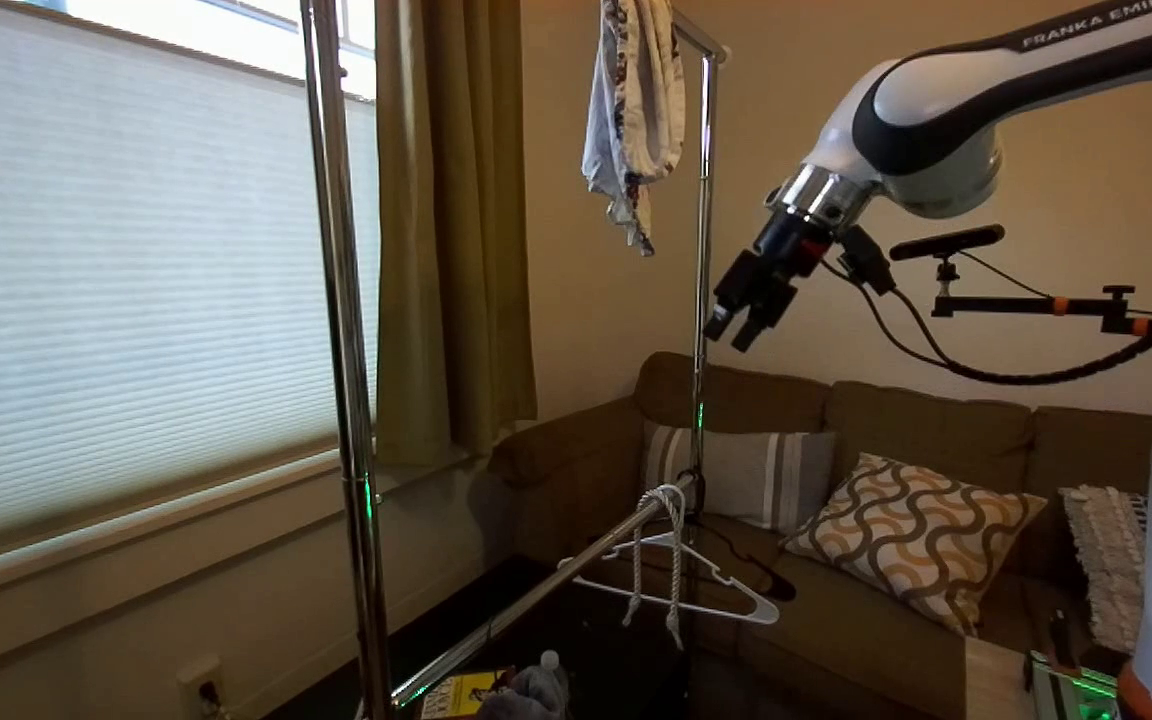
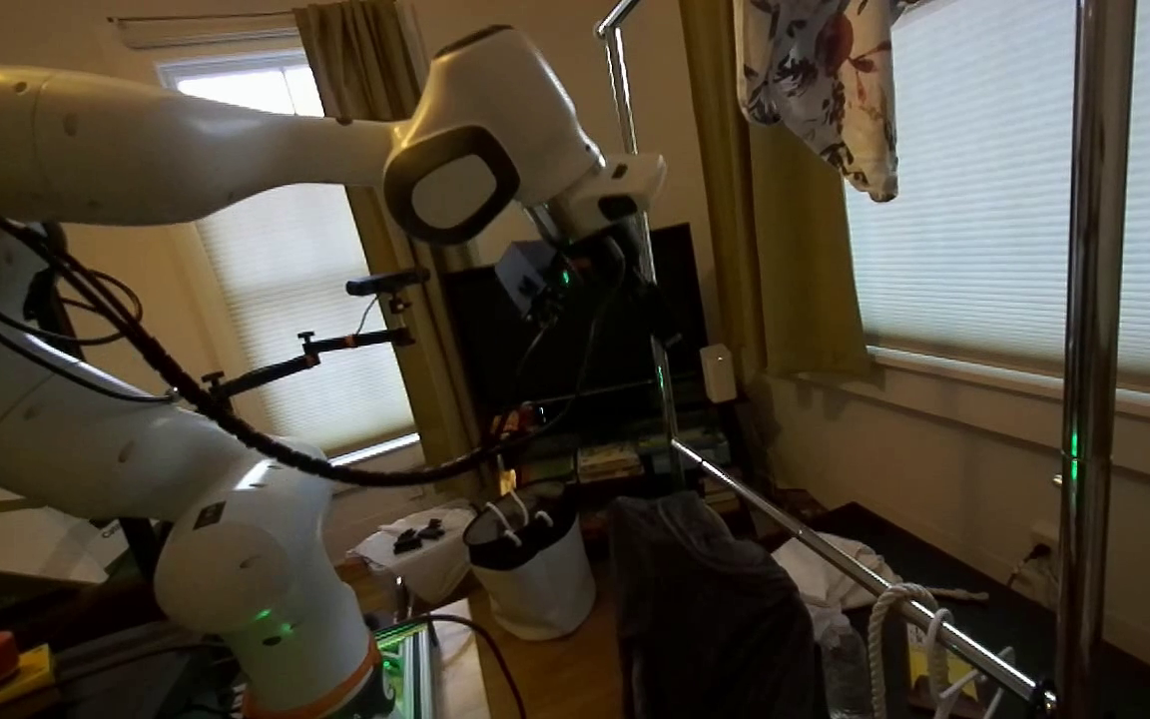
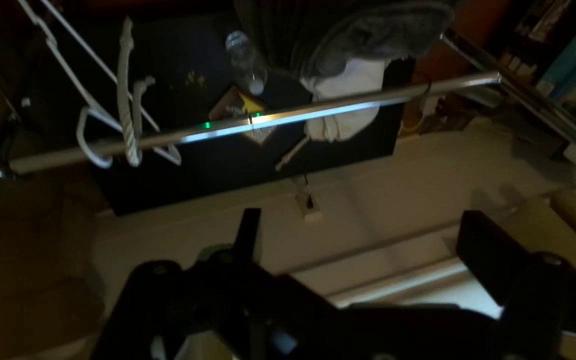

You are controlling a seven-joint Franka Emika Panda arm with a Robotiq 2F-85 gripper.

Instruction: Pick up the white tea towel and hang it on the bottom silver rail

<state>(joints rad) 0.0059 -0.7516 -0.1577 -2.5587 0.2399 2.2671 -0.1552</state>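
White towel [image 1: 638,120], eleven o'clock from my wide-parted, empty tool [image 1: 732,332] in an exterior view, looks light, limp; I'd pinch low.

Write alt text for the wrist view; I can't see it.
An open, empty gripper spans the bottom of a dim picture. Higher in the frame, the bottom silver rail crosses at a slant, rope looped over it toward the left; beyond it are a clear bottle and white fabric.

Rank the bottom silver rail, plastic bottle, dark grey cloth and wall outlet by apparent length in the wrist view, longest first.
1. Bottom silver rail
2. Dark grey cloth, cut off at the top
3. Plastic bottle
4. Wall outlet
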